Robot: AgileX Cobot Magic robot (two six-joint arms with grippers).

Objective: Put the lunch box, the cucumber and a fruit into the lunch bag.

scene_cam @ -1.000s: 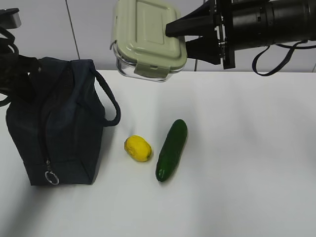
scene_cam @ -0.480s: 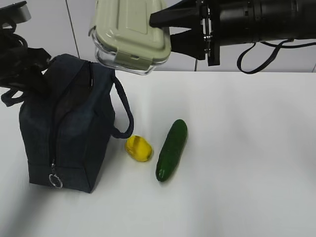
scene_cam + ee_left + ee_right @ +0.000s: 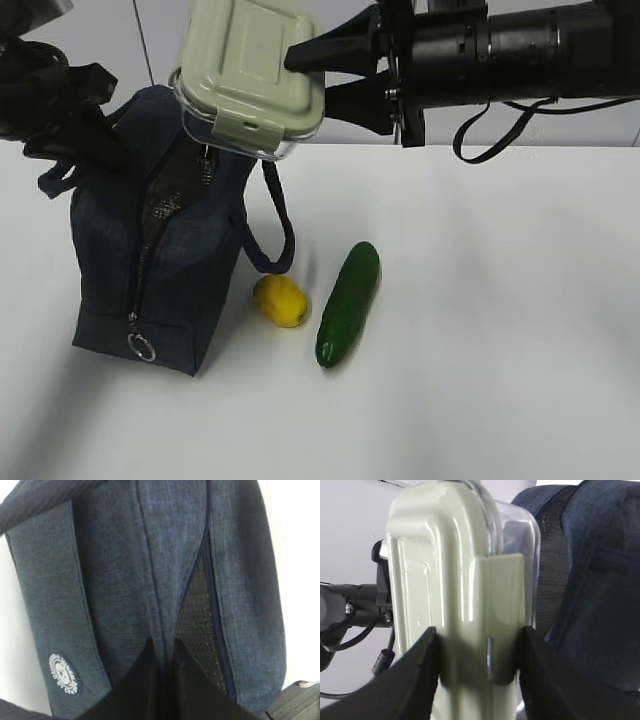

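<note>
One lunch box (image 3: 248, 78), one cucumber (image 3: 348, 303), one fruit (image 3: 281, 300) and one lunch bag (image 3: 165, 260) show, along with two grippers. The lunch box hangs in the air, tilted, above the bag's open top, clamped at its end between the jaws of the right gripper (image 3: 312, 74), which stand about half apart around it. The left gripper (image 3: 164, 652) is closed tight, pinching the bag's fabric beside the zipper opening and holding that edge up. The bag stands on the white table (image 3: 500, 320); its near loop handle (image 3: 280, 235) droops toward the fruit. The fruit lies just beside the bag's base, with the cucumber near it on the other side, not touching.

The left wrist view shows the bag's round white logo (image 3: 63, 673) and the mesh lining (image 3: 197, 625) inside the gap. The right wrist view shows the box's lid clip (image 3: 502, 615) between the fingers, with the bag behind.
</note>
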